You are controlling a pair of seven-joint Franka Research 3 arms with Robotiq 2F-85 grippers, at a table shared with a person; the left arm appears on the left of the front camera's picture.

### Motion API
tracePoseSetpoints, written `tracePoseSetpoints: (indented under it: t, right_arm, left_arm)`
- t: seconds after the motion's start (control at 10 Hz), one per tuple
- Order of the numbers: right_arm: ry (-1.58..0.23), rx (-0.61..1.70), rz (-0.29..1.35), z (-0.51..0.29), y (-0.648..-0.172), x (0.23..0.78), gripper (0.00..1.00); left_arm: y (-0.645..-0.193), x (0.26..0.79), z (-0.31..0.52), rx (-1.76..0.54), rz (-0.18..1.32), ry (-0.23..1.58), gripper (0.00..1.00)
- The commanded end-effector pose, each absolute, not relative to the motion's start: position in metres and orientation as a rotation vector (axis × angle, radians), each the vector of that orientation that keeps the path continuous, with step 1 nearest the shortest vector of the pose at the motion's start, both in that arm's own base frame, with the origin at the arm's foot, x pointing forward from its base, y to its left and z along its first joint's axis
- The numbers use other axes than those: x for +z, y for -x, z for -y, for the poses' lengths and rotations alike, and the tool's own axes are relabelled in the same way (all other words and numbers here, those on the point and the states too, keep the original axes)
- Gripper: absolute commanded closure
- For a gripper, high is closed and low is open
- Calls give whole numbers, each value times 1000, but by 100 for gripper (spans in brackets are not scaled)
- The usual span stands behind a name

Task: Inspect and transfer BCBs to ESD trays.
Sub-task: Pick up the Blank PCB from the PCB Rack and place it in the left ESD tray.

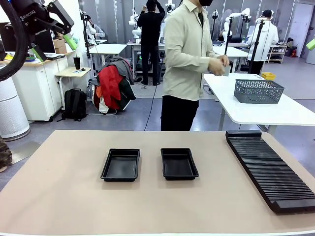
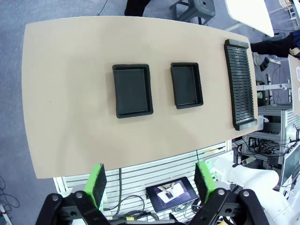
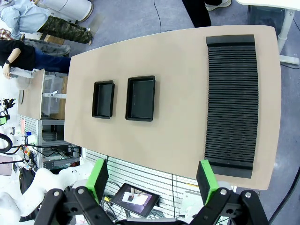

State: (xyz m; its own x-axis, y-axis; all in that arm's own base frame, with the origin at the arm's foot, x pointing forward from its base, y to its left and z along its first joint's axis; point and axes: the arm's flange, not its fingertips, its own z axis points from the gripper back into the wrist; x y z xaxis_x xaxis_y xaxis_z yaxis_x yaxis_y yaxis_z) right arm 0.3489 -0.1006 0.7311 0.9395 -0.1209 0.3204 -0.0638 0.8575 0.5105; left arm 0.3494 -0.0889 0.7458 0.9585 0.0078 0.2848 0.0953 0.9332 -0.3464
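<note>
Black plastic and bare-floored, the left ESD tray [image 1: 121, 165] and right ESD tray [image 1: 179, 163] lie side by side at the middle of the table [image 1: 59, 196]. They sit slightly apart, with their long axes running from the near edge toward the far edge. The left gripper [image 2: 150, 180] and right gripper [image 3: 152, 178] hang high over the near edge, jaws spread wide and holding nothing, well apart from both trays. Each tray lies ahead of and below the claws, and the left one looks the easier reach for the left arm. A ribbed rack [image 1: 268, 167] runs along the right edge, leaving broad open room around the trays. At the far side the person's hands [image 1: 219, 64] are near a mesh basket [image 1: 258, 91] on another table; whether they hold a BCB cannot be told.
</note>
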Motion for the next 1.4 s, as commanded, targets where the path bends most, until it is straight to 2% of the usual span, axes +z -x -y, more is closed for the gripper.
tracePoseSetpoints:
  t: [0.0, 1.3]
  right_arm:
    - [-542, -31, 352, 101, -349, 731, 0]
    - [-542, -31, 352, 101, -349, 731, 0]
  left_arm:
    - [-349, 746, 89, -46, 286, 366, 0]
    - [-349, 746, 89, -46, 286, 366, 0]
